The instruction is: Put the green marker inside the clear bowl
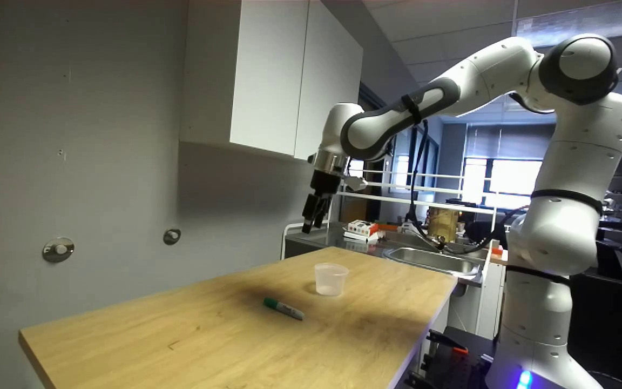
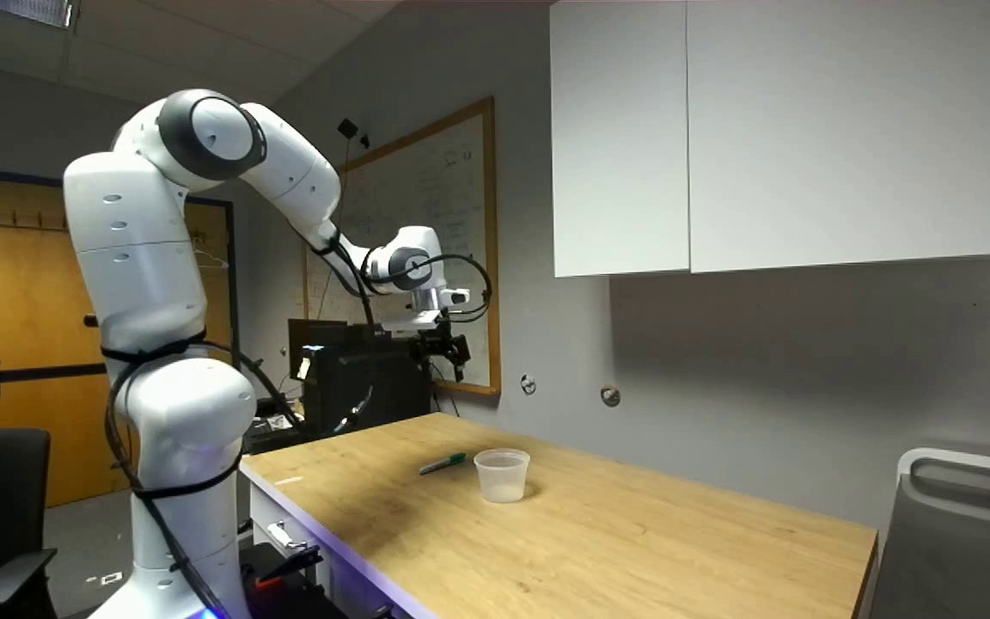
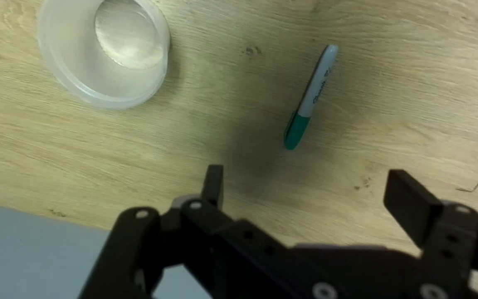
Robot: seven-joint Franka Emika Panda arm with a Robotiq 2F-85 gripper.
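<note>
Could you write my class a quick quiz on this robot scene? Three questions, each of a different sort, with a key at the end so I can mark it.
1. True or false: the green marker lies on the tabletop, apart from the clear bowl.

2. Multiple choice: how does the hand stand?
A) shut and empty
B) open and empty
C) shut on the bowl

3. Short answer: in the wrist view, which end of the marker appears nearer the hand?

Key:
1. True.
2. B.
3. The end with the green cap.
</note>
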